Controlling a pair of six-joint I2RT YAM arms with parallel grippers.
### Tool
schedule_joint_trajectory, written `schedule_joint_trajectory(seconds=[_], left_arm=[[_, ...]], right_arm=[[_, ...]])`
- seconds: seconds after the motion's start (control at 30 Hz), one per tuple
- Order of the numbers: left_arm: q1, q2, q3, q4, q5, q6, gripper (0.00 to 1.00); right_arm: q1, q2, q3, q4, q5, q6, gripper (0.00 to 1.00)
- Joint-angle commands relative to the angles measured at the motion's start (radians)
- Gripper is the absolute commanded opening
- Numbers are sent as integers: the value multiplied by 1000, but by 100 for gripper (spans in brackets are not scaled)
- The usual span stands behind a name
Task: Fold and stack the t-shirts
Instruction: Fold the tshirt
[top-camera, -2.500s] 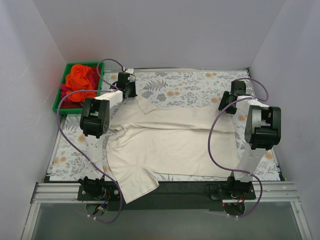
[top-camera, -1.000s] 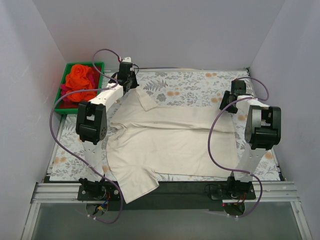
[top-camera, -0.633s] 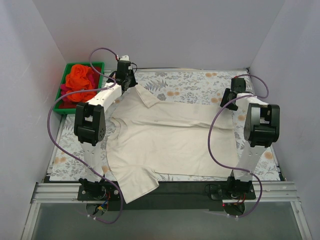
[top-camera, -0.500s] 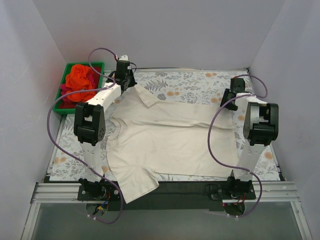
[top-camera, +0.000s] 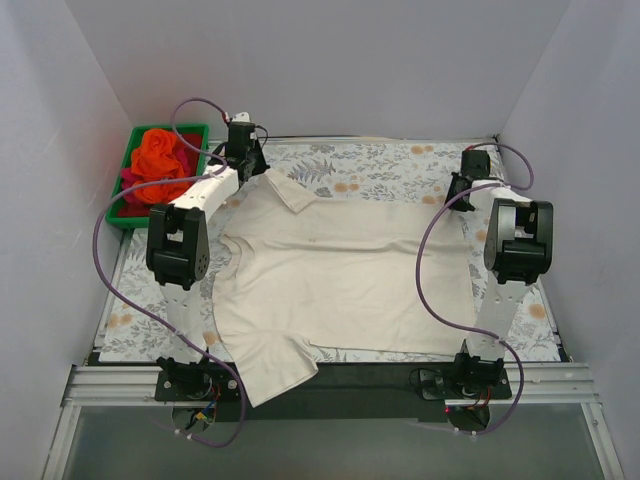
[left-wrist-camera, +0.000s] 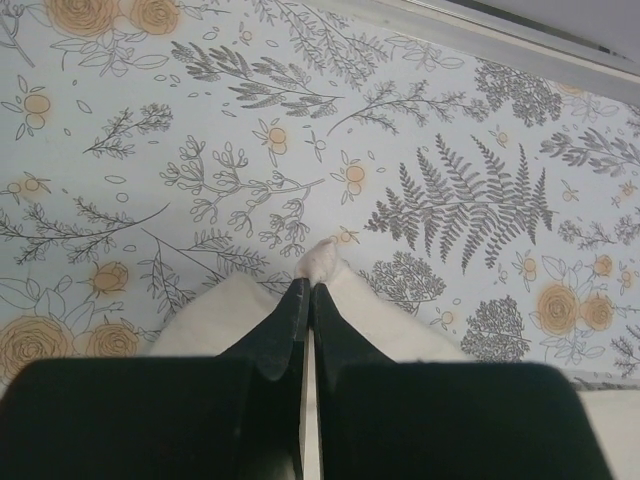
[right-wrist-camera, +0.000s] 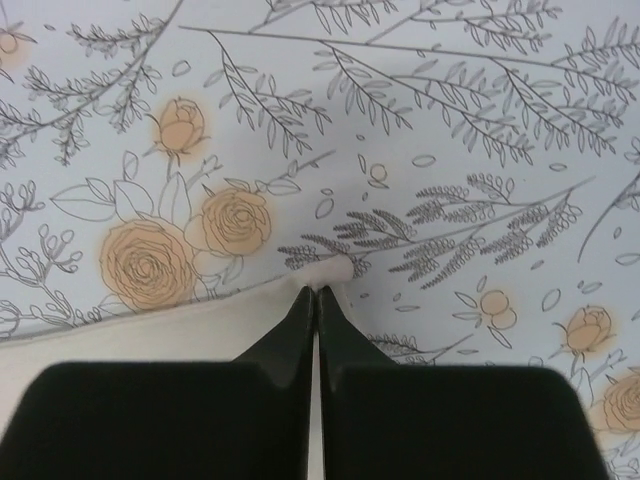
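A large cream t-shirt lies spread on the floral tablecloth, one sleeve hanging over the near edge. My left gripper is shut on the shirt's far left corner, which shows as a cream tip past the fingertips. My right gripper is shut on the shirt's far right corner, seen in the right wrist view. Orange and red-magenta t-shirts sit bunched in a green bin at the far left.
White walls close in the table on the left, back and right. The black base rail runs along the near edge with both arm bases and purple cables.
The left gripper has lifted the shirt's far left corner, and the right gripper has closed on the far right corner. The folded-over cloth has opened out and lies flatter and wider.
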Motion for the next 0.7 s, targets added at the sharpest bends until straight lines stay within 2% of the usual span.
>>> schedule_joint_trajectory(seconds=[0.0, 0.37, 0.53, 0.67], left_arm=[[41, 5, 31, 17, 8, -51, 0], [115, 131, 276, 43, 66, -91, 0], [139, 167, 319, 80, 126, -97, 0], [150, 173, 326, 80, 144, -98, 0]], right_arm=[[-1, 53, 75, 6, -21, -16, 1], [-1, 131, 334, 21, -29, -45, 1], [-1, 174, 441, 34, -24, -80, 1], [-3, 185, 466, 34, -18, -97, 1]])
